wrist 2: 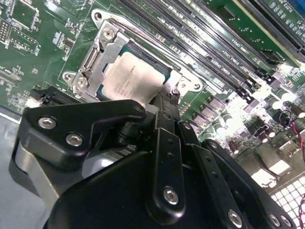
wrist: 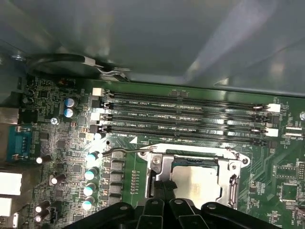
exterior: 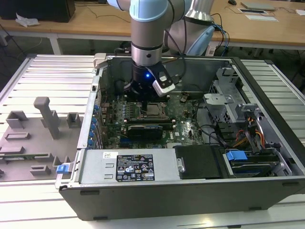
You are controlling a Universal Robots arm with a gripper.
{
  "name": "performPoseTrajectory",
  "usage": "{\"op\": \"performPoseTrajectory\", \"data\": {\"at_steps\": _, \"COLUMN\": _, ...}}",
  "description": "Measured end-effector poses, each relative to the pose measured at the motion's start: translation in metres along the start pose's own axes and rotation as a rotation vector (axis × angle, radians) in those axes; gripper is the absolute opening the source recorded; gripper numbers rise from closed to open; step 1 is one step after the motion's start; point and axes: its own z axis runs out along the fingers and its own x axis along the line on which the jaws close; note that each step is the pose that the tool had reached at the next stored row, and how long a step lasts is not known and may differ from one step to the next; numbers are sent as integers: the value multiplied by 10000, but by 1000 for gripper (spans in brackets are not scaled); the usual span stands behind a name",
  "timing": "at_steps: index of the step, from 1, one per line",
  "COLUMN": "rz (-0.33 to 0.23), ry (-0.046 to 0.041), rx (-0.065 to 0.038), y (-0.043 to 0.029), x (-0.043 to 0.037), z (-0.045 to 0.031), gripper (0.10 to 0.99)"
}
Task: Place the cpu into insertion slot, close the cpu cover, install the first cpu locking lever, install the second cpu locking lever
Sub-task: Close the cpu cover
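Our claw (wrist 2: 167,98) is closed right up, with nothing clamped in it as far as we can judge. It hangs low inside the computer case (exterior: 190,191), at the centre of the exterior view, over the motherboard (exterior: 186,129). Just below it in that frame we see the insertion slot (exterior: 153,109). The cpu cover (wrist 2: 93,62) is folded down on the slot, and the claw's tips rest at the cover's edge. The cpu (wrist 2: 131,76) lies in the slot, its silvery top showing through the cut-out. A thin locking lever (wrist: 121,150) runs between the socket and the memory slots (wrist: 186,117); we cannot tell whether it is hooked. We judge the risks to be these: the narrow tips could slide off the cover and scrape the board, or the cover could spring up if the lever is loose.
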Motion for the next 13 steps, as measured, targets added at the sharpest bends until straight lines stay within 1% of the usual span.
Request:
{"op": "performPoseTrajectory", "data": {"at_steps": 3, "rz": 1, "ry": 3, "rx": 0, "y": -7, "x": -86, "z": 1, "gripper": 106}}
{"op": "performPoseTrajectory", "data": {"at_steps": 4, "rz": -1, "ry": 4, "rx": -1, "y": -11, "x": -137, "z": 2, "gripper": 106}}
{"op": "performPoseTrajectory", "data": {"at_steps": 6, "rz": 0, "ry": 8, "rx": 0, "y": -16, "x": -197, "z": 2, "gripper": 106}}
{"op": "performPoseTrajectory", "data": {"at_steps": 7, "rz": 0, "ry": 10, "rx": 10, "y": -16, "x": -202, "z": -14, "gripper": 106}}
{"op": "performPoseTrajectory", "data": {"at_steps": 9, "rz": 0, "ry": 9, "rx": 10, "y": -15, "x": -202, "z": -71, "gripper": 106}}
{"op": "performPoseTrajectory", "data": {"at_steps": 10, "rz": 0, "ry": 10, "rx": 11, "y": -15, "x": -203, "z": -129, "gripper": 106}}
{"op": "performPoseTrajectory", "data": {"at_steps": 11, "rz": 0, "ry": 10, "rx": 12, "y": -14, "x": -204, "z": -203, "gripper": 106}}
{"op": "performPoseTrajectory", "data": {"at_steps": 12, "rz": -1, "ry": 9, "rx": 15, "y": -13, "x": -205, "z": -253, "gripper": 106}}
{"op": "performPoseTrajectory", "data": {"at_steps": 13, "rz": -2, "ry": 10, "rx": 27, "y": -12, "x": -206, "z": -267, "gripper": 106}}
